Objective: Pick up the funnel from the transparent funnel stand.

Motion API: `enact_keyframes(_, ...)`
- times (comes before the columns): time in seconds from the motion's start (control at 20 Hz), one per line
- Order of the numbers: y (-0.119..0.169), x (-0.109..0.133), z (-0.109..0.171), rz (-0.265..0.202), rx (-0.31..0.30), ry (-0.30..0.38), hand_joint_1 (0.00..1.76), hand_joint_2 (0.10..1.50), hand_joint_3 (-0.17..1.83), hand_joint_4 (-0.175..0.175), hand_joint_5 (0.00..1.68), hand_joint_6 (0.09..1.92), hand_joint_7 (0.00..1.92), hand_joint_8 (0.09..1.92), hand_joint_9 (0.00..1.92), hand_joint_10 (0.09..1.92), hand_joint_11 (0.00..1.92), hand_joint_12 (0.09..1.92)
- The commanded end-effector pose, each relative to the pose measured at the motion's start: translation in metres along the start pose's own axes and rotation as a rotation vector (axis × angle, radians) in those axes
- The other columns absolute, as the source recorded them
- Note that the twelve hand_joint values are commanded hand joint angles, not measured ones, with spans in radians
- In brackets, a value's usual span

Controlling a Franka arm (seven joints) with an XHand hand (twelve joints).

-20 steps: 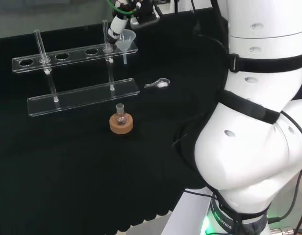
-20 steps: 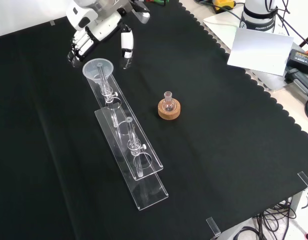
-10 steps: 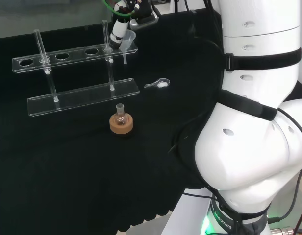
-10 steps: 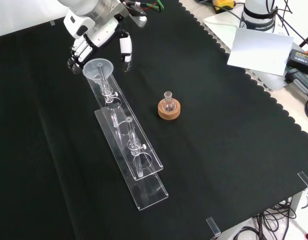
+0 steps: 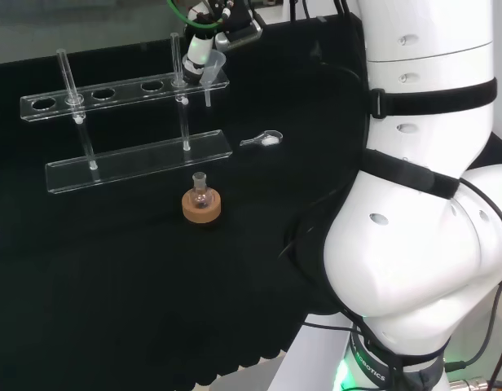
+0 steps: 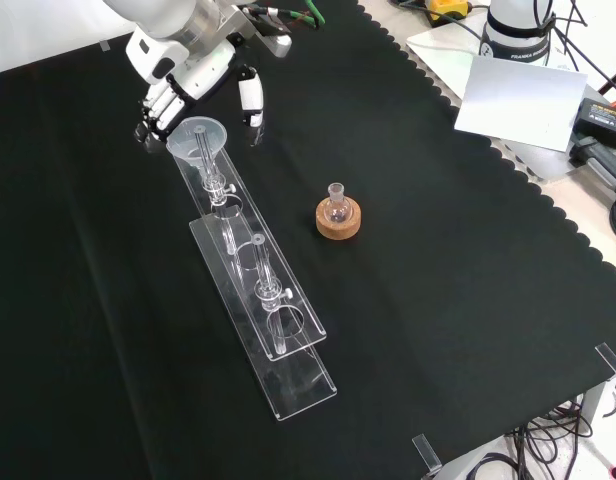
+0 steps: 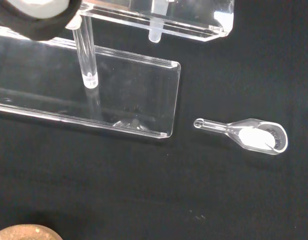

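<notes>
Head view: the funnel point(image 5: 211, 68) sits in the end hole of the stand point(image 5: 125, 90), touching the hand point(image 5: 197, 50) just above it. Front view: the hand point(image 6: 193, 75) straddles the funnel point(image 6: 197, 137), fingers point(image 6: 159, 104) and thumb point(image 6: 251, 98) spread wide, holding nothing; a flask point(image 6: 337, 208) stands well apart. Wrist view: a spoon point(image 7: 253, 135) lies beside the stand's base point(image 7: 129, 100).

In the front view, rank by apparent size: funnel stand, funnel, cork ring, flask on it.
1. Funnel stand
2. Funnel
3. Cork ring, close in size to the funnel; that order is unsure
4. Flask
</notes>
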State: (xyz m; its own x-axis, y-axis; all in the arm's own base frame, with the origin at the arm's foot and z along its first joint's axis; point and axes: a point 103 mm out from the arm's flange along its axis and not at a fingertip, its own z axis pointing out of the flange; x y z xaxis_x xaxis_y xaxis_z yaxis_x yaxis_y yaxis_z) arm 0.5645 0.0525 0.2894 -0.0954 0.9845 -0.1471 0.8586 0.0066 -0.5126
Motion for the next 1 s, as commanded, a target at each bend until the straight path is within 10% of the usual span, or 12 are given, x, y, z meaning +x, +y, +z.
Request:
enact_keyframes(0.05, 0.001, 0.000, 0.000, 0.003, 0.004, -0.003, 0.77, 0.65, 0.27, 0.011, 0.05, 0.09, 0.03, 0.12, 0.05, 0.90, 0.34, 1.50)
enact_keyframes(1.0, 0.019, -0.003, 0.011, 0.004, 0.002, -0.001, 0.76, 0.61, 0.43, 0.007, 0.16, 0.09, 0.00, 0.45, 0.23, 0.81, 0.35, 1.49)
